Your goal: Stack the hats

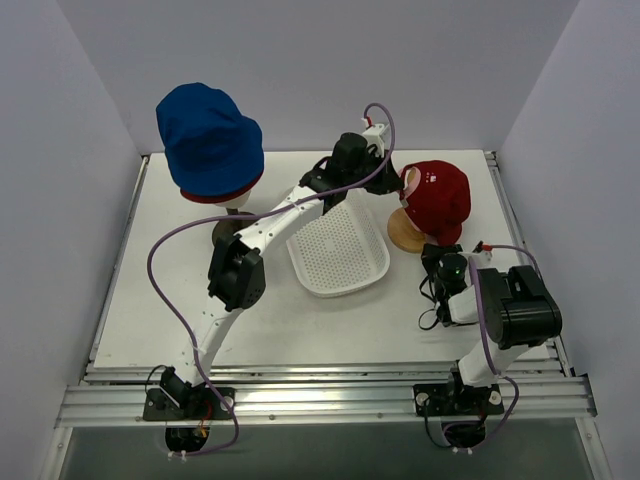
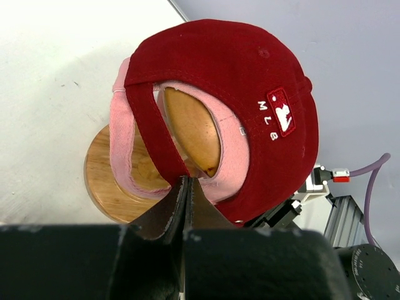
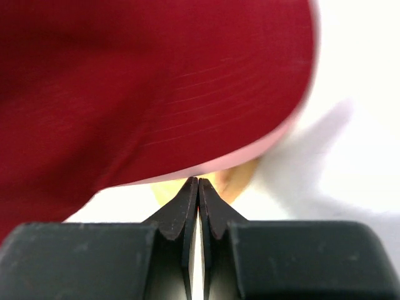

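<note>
- The left end effector has its fingers pressed together, with the tips touching the lower end of the back strap of the red cap. I cannot tell whether any fabric is pinched between them.
- The right end effector is also closed and holds nothing. It sits just under the red cap's peak, where a pink edge shows beneath the red.
- The red cap sits over the pink cap on a wooden head, which stands on a round base at the right of the surface.
- The step in hand looks like settling or lifting this pair of caps. It would go best by catching both straps together and raising them straight up over the crown (a sideways pull could tip the base), with the right end effector steadying the peak from below.
- Across the surface, at the far left, the blue hat covers the dark red hat, of which only the rim shows. Both sit on a second stand.
- The count is four hats in two piles of two, two stands, and one white basket between the piles.
</note>
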Tool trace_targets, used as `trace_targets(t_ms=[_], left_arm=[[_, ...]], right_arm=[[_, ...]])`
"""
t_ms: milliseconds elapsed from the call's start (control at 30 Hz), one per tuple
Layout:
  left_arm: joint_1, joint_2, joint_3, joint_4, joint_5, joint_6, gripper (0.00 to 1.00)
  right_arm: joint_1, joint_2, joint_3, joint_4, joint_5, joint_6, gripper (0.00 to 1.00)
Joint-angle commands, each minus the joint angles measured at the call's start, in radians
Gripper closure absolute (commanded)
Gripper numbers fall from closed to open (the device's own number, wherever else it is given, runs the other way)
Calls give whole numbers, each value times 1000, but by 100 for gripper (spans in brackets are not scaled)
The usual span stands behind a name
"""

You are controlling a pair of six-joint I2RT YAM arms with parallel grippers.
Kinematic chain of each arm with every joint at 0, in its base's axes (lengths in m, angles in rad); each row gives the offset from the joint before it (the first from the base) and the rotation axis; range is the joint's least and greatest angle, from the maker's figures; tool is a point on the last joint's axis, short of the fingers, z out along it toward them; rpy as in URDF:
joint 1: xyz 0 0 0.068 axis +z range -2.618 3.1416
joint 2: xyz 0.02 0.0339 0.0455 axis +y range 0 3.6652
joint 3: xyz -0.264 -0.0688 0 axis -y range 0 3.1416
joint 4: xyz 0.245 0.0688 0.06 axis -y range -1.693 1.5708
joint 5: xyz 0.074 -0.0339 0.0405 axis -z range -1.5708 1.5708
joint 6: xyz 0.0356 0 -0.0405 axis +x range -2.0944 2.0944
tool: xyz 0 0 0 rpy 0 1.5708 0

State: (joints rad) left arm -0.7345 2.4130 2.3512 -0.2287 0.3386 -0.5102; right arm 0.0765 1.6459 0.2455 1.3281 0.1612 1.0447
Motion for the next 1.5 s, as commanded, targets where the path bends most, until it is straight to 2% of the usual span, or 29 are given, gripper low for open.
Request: trace_targets(t_ms=[0, 433, 567, 900, 1000, 1233, 1367, 1433, 1467], left_arm=[[-6, -75, 0, -1, -16, 29, 98], [-6, -83, 36, -43, -53, 58, 98], [-6, -81, 59, -64, -87, 71, 98], [-3, -37, 214, -150, -132, 102, 98], [-3, -37, 215, -133, -119, 105, 98], [-6, -32, 178, -103, -90, 95, 97], [-8, -45, 126, -81, -84, 91, 96], [-6, -46, 117, -87, -90, 99, 96], [-6, -46, 114, -92, -96, 102, 96]], right_arm=[[-33, 34, 3, 413, 26, 1, 100], [-70, -32, 14, 329, 11, -15, 100], [-124, -34, 21, 312, -14, -17, 100], [-124, -80, -29, 301, -97, -25, 100], [-123, -159, -38, 202, -127, -58, 98], [-101, -463, -57, -203, -101, -135, 82], [-104, -680, 30, -432, -98, -169, 77], [-109, -716, 96, -568, -133, -225, 70], [-121, -709, 185, -619, -150, -247, 67]])
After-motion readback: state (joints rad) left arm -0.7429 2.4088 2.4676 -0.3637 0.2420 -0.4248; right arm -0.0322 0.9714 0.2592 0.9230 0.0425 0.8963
